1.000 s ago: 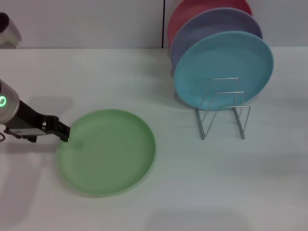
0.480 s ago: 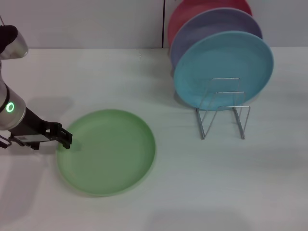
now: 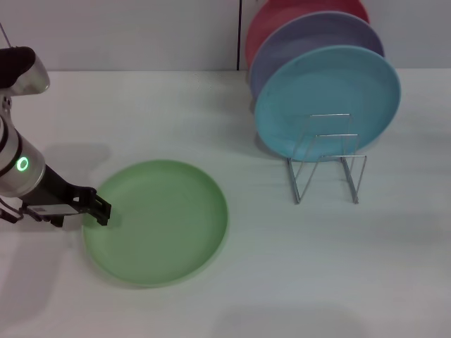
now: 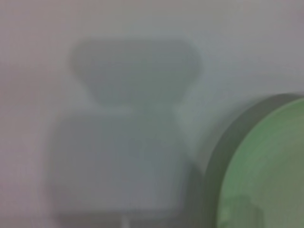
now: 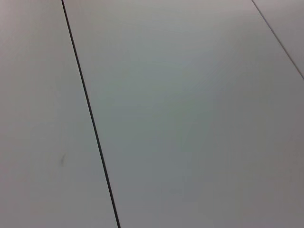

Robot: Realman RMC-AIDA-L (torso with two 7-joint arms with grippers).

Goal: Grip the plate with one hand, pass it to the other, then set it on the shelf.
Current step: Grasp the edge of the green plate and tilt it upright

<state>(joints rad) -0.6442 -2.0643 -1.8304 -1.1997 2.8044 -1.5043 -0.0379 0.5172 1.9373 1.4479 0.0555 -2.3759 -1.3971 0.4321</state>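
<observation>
The light green plate (image 3: 156,221) lies flat on the white table (image 3: 296,267), left of centre in the head view. My left gripper (image 3: 100,209) comes in low from the left on its banded forearm. Its black tip is at the plate's left rim, touching or just over the edge. The left wrist view catches that rim of the plate (image 4: 266,166) beside a grey shadow on the table. The wire shelf (image 3: 328,167) stands at the right behind the plate, with its front loops bare. My right gripper appears in no view.
A turquoise plate (image 3: 328,98) stands upright in the back of the shelf, with a lavender plate (image 3: 310,42) and a red plate (image 3: 282,15) behind it. The right wrist view holds only a pale surface crossed by thin dark lines.
My left gripper has come down a little at the plate's left rim. The plate has not moved.
</observation>
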